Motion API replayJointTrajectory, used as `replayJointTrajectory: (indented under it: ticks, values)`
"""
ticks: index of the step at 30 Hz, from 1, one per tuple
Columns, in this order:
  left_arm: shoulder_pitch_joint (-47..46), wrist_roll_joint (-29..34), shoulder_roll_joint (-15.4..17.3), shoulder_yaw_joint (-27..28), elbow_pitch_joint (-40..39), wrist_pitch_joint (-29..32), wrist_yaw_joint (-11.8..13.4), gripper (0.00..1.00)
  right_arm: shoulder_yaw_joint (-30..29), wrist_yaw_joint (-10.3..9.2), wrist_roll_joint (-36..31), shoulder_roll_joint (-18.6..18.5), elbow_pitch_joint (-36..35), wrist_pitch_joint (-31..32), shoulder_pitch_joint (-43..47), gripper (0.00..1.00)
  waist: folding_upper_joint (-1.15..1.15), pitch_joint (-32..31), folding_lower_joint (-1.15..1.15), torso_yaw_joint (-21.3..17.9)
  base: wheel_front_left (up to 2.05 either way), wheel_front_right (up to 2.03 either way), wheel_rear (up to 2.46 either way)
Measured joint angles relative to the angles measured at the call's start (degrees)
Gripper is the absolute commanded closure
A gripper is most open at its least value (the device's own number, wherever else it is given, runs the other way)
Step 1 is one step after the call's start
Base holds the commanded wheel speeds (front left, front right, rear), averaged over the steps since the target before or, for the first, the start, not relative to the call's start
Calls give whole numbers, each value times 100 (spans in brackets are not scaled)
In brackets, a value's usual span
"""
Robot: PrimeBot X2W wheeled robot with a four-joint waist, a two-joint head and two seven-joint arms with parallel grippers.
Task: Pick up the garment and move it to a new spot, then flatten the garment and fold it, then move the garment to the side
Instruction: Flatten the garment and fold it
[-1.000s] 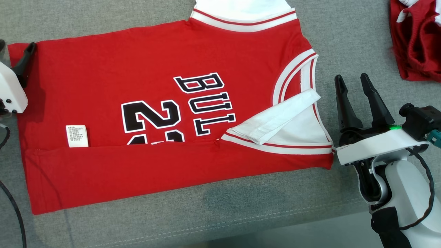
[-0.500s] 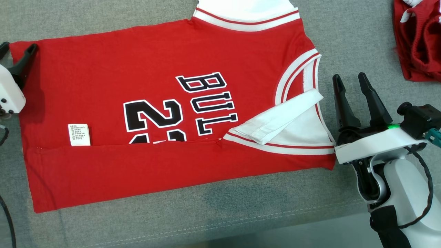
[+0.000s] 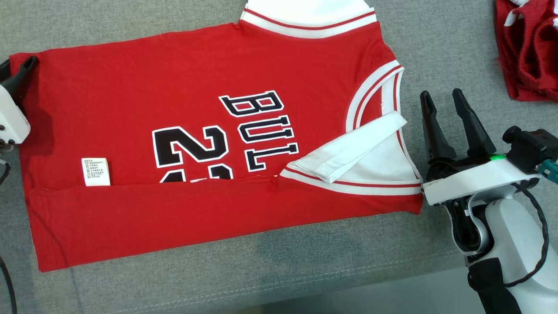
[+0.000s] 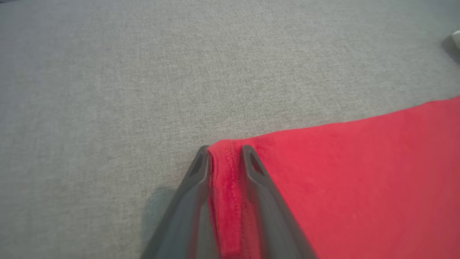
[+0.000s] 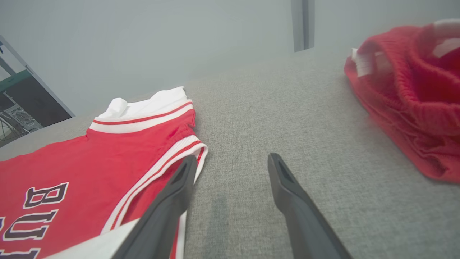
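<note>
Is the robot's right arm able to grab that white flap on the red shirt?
Probably yes. The right end effector is open beside the red shirt, and nothing lies between it and the white flap.

Left gripper point(image 4: 224, 153) down on the grey upholstery point(image 4: 143, 72), right at the corner of the red garment point(image 4: 359, 180). Both dark fingers point(image 4: 196, 172) flank a raised ridge of red cloth, pressed in on either side. The rest of the garment spreads flat to the right. Far right, a small pale thing point(image 4: 456, 39), too little showing to tell what.
</note>
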Motion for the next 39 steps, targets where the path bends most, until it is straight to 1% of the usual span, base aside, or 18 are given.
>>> replayJointTrajectory:
  ticks: [1, 2, 3, 4, 6, 10, 11, 15, 18, 21, 26, 32, 39]
  values:
    - [0, -3, 0, -15, -18, -33, 0, 62, -2, 0, 15, -1, 0, 1, 0, 0, 0, 4, 0, 2, 0, 0, 0]
    - [0, -3, 7, -45, -56, -67, 0, 76, -3, 0, 24, -4, 0, 0, 0, 0, 0, 7, 0, 8, 0, 0, 0]
    - [0, -3, 5, -64, -88, -157, -1, 95, -1, 0, 37, -14, 0, 0, -1, 0, 0, 9, 0, 19, 0, 0, 0]
    - [0, -5, 5, -96, -134, -229, 0, 100, -2, 0, 60, -40, -1, 1, -2, 0, 0, 9, 0, 35, 0, 0, 0]
    - [0, -5, 7, -175, -271, -416, 0, 100, 2, 0, 69, -155, -1, 0, -38, 0, 0, 4, 0, 85, 0, 0, 0]
    - [12, -58, -14, -370, -480, -647, -1, 100, 51, 0, 104, -505, 37, 0, -328, 0, 0, -11, 0, 238, 0, 0, 0]
    - [12, -58, -14, -370, -480, -647, -1, 100, 51, 0, 104, -505, 37, 0, -328, 0, 0, -11, 0, 238, 0, 0, 0]
    - [11, -99, -69, -573, -611, -935, -1, 100, 369, 0, 249, -816, 182, 43, -883, 0, 0, 15, 0, 420, 0, 0, 0]
    - [-23, -99, -88, -776, -699, -1131, -1, 100, 616, 0, 423, -988, 402, 460, -1509, 0, 0, 50, 0, 544, 0, 0, 0]
    - [-157, -98, -170, -1002, -809, -1287, -1, 100, 798, 0, 566, -1127, 764, 878, -2176, 0, 0, 103, 0, 670, 0, 0, 0]
    - [-487, -98, -422, -1350, -867, -1597, -1, 100, 1152, 0, 675, -1228, 1424, 1394, -3104, 0, 0, 222, 0, 910, 0, 0, 0]
    - [-826, -202, -676, -1739, -835, -1886, -1, 100, 1666, 0, 764, -1295, 1928, 1773, -3860, 0, 0, 396, 0, 1206, 0, 0, 0]
    - [-1259, -307, -887, -2161, -758, -2172, -1, 100, 1780, 0, 954, -1532, 2480, 1989, -4426, 0, 0, 665, 0, 1499, 0, 0, 0]
